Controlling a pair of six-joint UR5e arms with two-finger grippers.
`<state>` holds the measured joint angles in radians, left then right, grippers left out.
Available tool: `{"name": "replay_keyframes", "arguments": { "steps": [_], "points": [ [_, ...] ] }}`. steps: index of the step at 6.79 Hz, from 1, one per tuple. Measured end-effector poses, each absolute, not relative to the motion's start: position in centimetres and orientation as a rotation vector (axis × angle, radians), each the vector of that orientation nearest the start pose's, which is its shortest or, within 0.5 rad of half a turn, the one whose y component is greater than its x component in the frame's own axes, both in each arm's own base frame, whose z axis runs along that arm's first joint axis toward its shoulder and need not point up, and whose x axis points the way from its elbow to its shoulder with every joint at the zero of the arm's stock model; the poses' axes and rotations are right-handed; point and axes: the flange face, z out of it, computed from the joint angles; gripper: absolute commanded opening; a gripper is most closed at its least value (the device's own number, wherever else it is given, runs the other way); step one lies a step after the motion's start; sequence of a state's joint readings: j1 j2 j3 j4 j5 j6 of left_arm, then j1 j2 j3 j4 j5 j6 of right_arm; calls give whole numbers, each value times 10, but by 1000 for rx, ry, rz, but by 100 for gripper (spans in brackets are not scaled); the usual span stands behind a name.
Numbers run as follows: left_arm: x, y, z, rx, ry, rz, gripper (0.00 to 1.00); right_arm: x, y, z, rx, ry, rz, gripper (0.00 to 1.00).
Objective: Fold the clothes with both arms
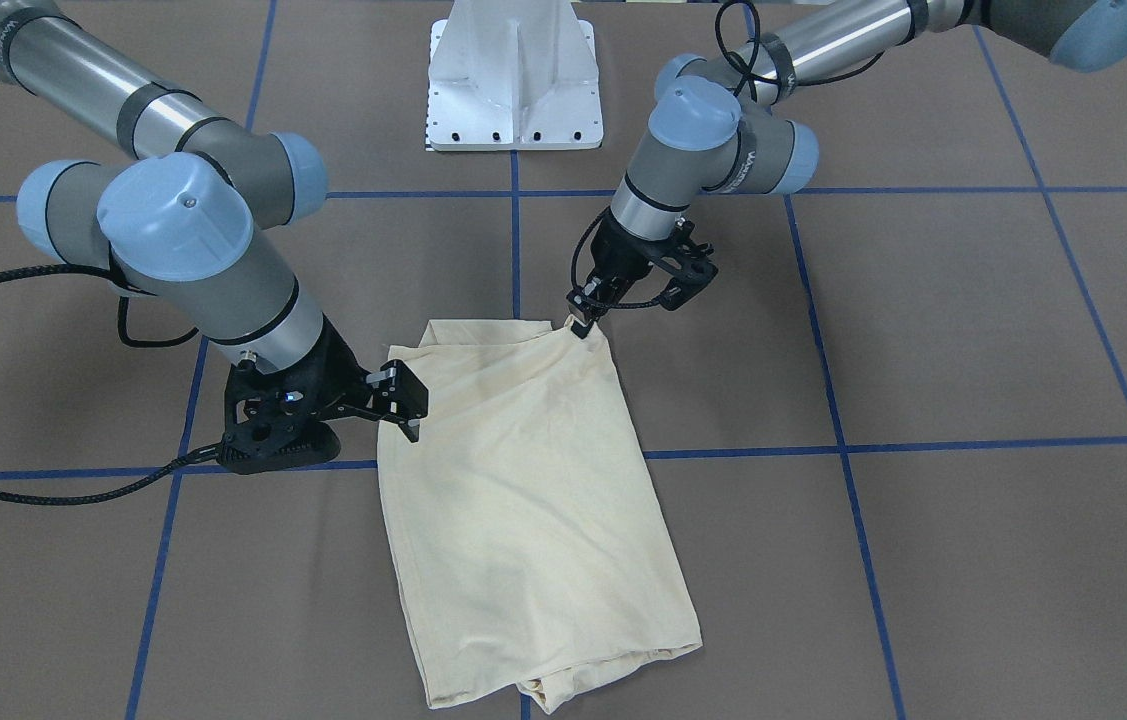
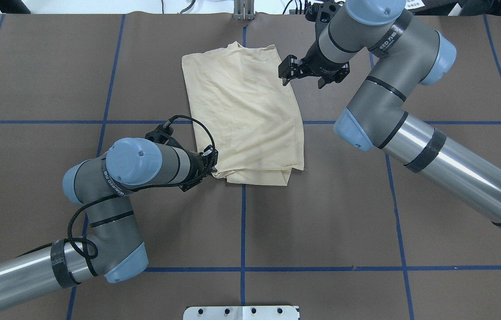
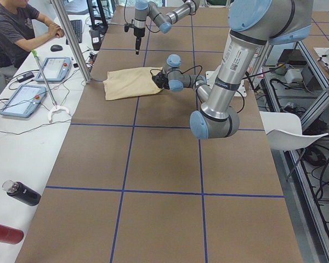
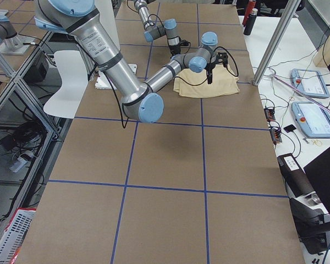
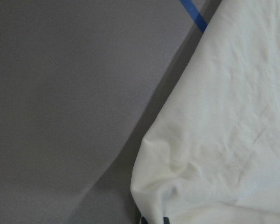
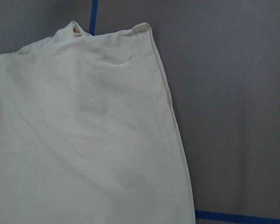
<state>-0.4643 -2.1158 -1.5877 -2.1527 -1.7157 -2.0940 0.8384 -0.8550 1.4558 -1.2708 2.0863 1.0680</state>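
Observation:
The clothes, one pale cream-yellow shirt (image 1: 523,470) (image 2: 246,111), lie folded into a long rectangle on the brown table, plain side up. My left gripper (image 1: 578,325) (image 2: 213,168) is shut on the shirt's corner nearest the robot; the left wrist view shows the fabric (image 5: 233,130) bunching at dark fingertips at its bottom edge. My right gripper (image 1: 408,410) (image 2: 286,73) hangs open well above the far part of the opposite long edge, holding nothing. The right wrist view looks down on the flat hemmed cloth (image 6: 84,140) with no finger in sight.
The white pedestal base (image 1: 515,90) stands at the robot's side of the table. Blue tape lines (image 2: 243,222) grid the surface. A metal post (image 3: 71,38) rises just beyond the shirt. A person (image 3: 16,27) sits at a side desk holding tablets and bottles (image 3: 22,193).

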Motion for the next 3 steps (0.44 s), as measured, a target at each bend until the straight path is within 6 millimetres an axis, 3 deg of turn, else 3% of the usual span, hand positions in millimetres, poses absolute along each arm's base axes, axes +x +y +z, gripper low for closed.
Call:
{"name": "replay_keyframes", "arguments": {
  "steps": [3],
  "points": [
    [546,-407,247,-115,1202,-704,0,-438,-573,234,58,-1023,218,100]
  ]
}}
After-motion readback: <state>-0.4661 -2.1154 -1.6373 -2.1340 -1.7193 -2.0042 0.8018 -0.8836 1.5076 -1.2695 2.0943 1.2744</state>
